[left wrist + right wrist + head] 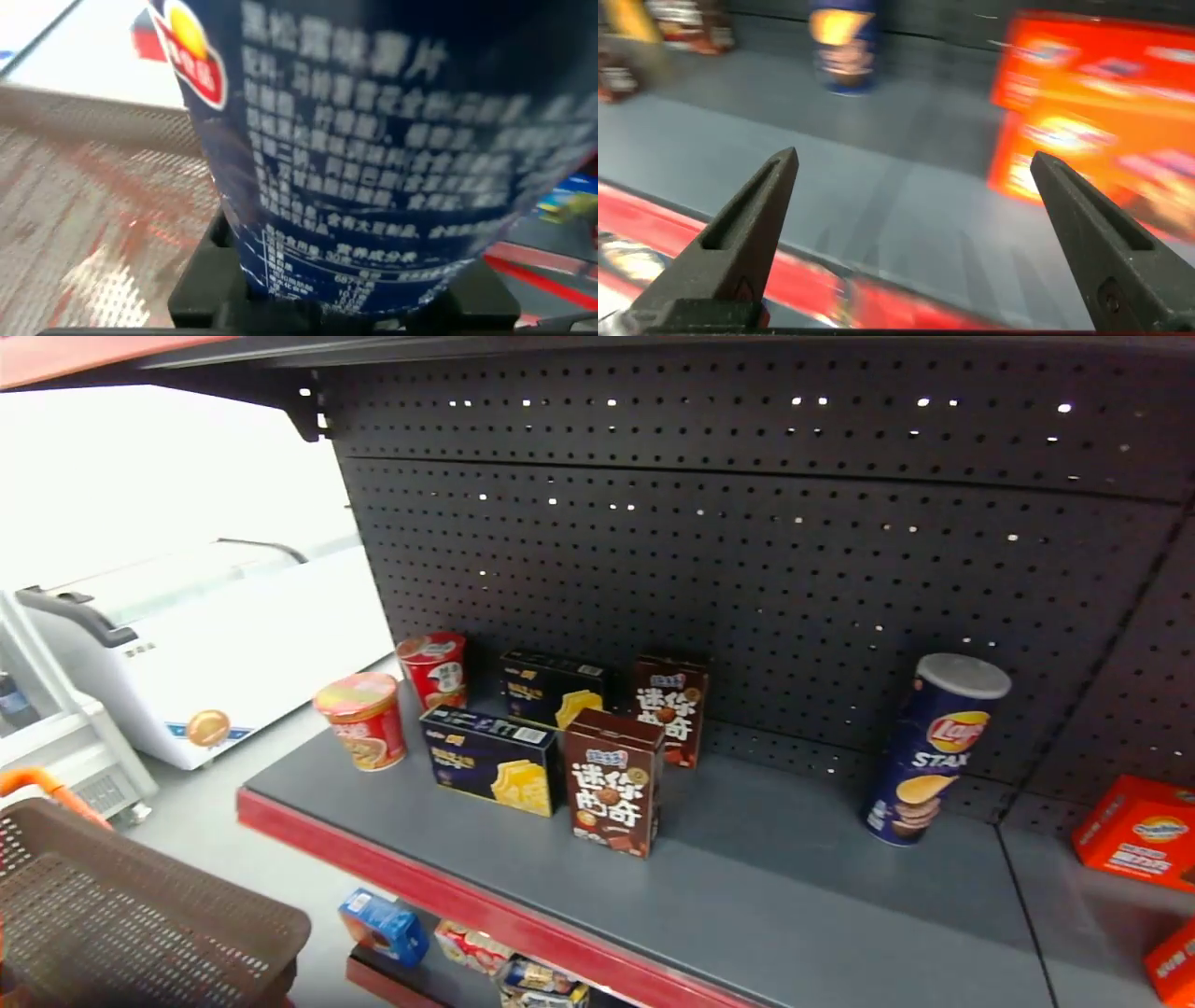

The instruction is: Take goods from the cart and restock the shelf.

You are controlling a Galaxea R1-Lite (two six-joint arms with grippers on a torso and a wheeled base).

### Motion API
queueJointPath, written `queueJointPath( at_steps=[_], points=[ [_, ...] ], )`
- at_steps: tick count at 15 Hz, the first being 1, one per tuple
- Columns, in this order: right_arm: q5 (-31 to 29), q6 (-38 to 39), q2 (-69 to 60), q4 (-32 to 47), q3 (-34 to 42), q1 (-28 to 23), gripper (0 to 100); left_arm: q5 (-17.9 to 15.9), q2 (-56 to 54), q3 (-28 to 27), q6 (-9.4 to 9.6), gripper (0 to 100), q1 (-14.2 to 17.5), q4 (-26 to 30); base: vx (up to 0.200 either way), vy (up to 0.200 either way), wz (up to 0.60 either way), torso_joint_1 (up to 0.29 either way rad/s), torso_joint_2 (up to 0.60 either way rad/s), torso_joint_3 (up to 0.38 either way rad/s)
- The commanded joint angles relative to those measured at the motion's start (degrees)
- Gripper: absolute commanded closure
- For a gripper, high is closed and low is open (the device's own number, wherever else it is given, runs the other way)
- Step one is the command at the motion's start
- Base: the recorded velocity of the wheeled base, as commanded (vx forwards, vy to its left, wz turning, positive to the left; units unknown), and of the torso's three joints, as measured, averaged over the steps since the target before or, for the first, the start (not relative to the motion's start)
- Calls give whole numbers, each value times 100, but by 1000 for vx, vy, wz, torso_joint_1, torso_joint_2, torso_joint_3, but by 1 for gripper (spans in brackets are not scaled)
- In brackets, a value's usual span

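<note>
The left gripper [350,303] is clamped around a dark blue cylindrical chip canister [374,140], above the brown perforated cart basket [84,205]. The right gripper [913,163], spread wide, hangs over the grey shelf [906,215] near orange cartons [1102,121].

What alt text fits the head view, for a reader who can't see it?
A grey shelf with a pegboard back holds two red cups, two blue boxes and two brown boxes at its left, and a blue chip can standing alone to the right. A brown cart basket shows lower left, orange boxes far right.
</note>
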Motion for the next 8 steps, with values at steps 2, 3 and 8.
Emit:
queueJointPath(
  at_steps=[2, 3, 8],
  points=[
    [0, -2, 6, -4, 0, 0, 0, 5, -33, 63, -1, 100, 2, -1, 0, 0, -600, 2, 2, 5],
    [0, -2, 6, -4, 0, 0, 0, 5, -33, 71, -1, 100, 2, -1, 0, 0, -600, 7, 2, -2],
    [0, -2, 6, 5, 0, 0, 0, 5, -59, 89, -1, 100, 2, -1, 0, 0, -480, 0, 1, 1]
  ],
)
